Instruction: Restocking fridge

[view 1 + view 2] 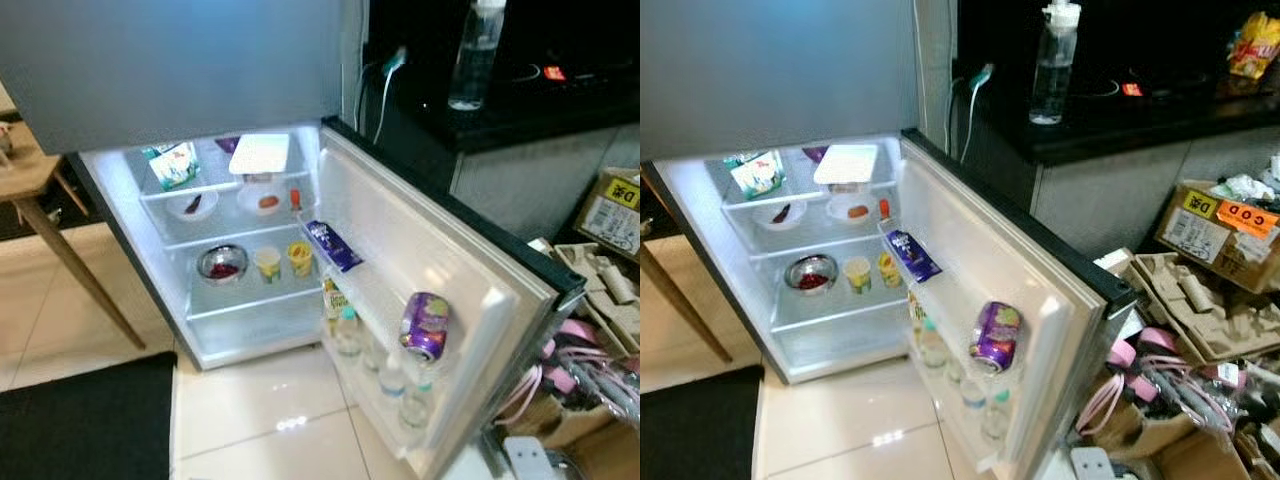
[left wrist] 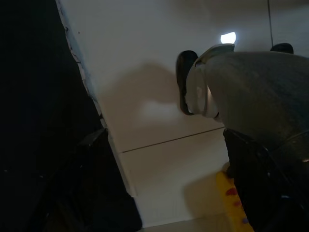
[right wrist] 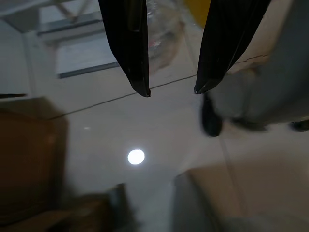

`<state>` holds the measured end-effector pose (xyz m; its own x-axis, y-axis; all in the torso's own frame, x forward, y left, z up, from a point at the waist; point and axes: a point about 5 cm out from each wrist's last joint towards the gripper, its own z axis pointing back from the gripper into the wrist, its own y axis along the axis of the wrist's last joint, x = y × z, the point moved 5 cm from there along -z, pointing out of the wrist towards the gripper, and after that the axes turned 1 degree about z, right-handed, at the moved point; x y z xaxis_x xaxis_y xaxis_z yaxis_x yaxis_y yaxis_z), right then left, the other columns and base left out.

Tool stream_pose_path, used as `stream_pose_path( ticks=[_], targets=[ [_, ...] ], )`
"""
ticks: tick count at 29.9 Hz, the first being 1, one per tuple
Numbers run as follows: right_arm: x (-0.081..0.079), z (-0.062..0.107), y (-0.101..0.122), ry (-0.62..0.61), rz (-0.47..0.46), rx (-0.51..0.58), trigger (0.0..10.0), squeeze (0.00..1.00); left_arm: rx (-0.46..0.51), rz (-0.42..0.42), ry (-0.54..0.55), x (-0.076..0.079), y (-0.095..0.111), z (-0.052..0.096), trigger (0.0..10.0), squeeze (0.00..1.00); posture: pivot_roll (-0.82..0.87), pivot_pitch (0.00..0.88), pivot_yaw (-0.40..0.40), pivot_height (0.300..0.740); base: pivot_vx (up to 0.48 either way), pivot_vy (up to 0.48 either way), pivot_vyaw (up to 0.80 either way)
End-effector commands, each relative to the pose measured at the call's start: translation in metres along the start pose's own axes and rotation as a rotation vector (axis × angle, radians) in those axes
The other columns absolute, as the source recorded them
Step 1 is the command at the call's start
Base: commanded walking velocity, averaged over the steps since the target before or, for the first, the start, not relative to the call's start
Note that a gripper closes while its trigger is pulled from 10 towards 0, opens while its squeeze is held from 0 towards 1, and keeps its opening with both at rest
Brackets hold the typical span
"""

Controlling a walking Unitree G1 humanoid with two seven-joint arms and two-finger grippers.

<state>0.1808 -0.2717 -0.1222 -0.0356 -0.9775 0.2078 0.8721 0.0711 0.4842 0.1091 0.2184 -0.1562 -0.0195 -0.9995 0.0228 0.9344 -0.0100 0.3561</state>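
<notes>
My right gripper hangs with its two black fingers spread apart, nothing between them, pointing down at pale floor tiles; blurred shapes beyond them I cannot identify. My left gripper shows as dark shapes in shade; I cannot tell its state. Ahead, the fridge stands open, a purple can lying tilted in the door shelf above half-hidden bottles.
</notes>
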Motion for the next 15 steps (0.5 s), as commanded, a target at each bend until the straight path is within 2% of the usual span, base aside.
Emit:
stream_pose_path(
  ticks=[1,2,4,5,6,8,11,12,13,14,15],
  targets=[
    [0.002,-0.001,0.008,-0.018,-0.025,0.026,10.0,0.00,-0.017,-0.011,-0.014,0.005,-0.002,-0.001,10.0,0.00,-0.08,0.000,-0.008,0.740,0.000,0.000,0.00],
    [0.002,-0.001,0.008,-0.018,-0.025,0.026,10.0,0.00,-0.017,-0.011,-0.014,0.005,-0.002,-0.001,10.0,0.00,-0.08,0.000,-0.008,0.740,0.000,0.000,0.00],
    [0.027,0.001,0.042,-0.086,-0.143,0.136,10.0,0.00,-0.009,-0.012,-0.023,0.017,0.006,-0.005,10.0,0.00,-0.08,0.000,-0.008,0.740,0.000,0.000,0.00],
    [0.027,0.001,0.042,-0.086,-0.143,0.136,10.0,0.00,-0.009,-0.012,-0.023,0.017,0.006,-0.005,10.0,0.00,-0.08,0.000,-0.008,0.740,0.000,0.000,0.00],
    [0.036,0.002,0.056,-0.108,-0.194,0.184,10.0,0.00,-0.005,-0.012,-0.028,0.022,0.009,-0.006,10.0,0.00,-0.08,0.000,-0.008,0.740,0.000,0.000,0.00],
    [0.036,0.002,0.056,-0.108,-0.194,0.184,10.0,0.00,-0.005,-0.012,-0.028,0.022,0.009,-0.006,10.0,0.00,-0.08,0.000,-0.008,0.740,0.000,0.000,0.00],
    [0.082,0.017,0.115,-0.209,-0.427,0.390,10.0,0.00,-0.002,-0.015,-0.040,0.035,0.015,-0.009,10.0,0.00,-0.09,0.000,-0.009,0.740,0.000,0.000,0.00],
    [0.082,0.017,0.115,-0.209,-0.427,0.390,10.0,0.00,-0.002,-0.015,-0.040,0.035,0.015,-0.009,10.0,0.00,-0.09,0.000,-0.009,0.740,0.000,0.000,0.00],
    [0.093,0.023,0.133,-0.223,-0.498,0.454,10.0,0.00,-0.003,-0.015,-0.042,0.037,0.015,-0.009,10.0,0.00,-0.09,0.000,-0.009,0.740,0.000,0.000,0.00],
    [0.093,0.023,0.133,-0.223,-0.498,0.454,10.0,0.00,-0.003,-0.015,-0.042,0.037,0.015,-0.009,10.0,0.00,-0.09,0.000,-0.009,0.740,0.000,0.000,0.00],
    [0.100,0.029,0.150,-0.221,-0.552,0.517,10.0,0.00,-0.004,-0.014,-0.043,0.039,0.015,-0.010,10.0,0.00,-0.09,0.000,-0.009,0.740,0.000,0.000,0.00]
  ],
)
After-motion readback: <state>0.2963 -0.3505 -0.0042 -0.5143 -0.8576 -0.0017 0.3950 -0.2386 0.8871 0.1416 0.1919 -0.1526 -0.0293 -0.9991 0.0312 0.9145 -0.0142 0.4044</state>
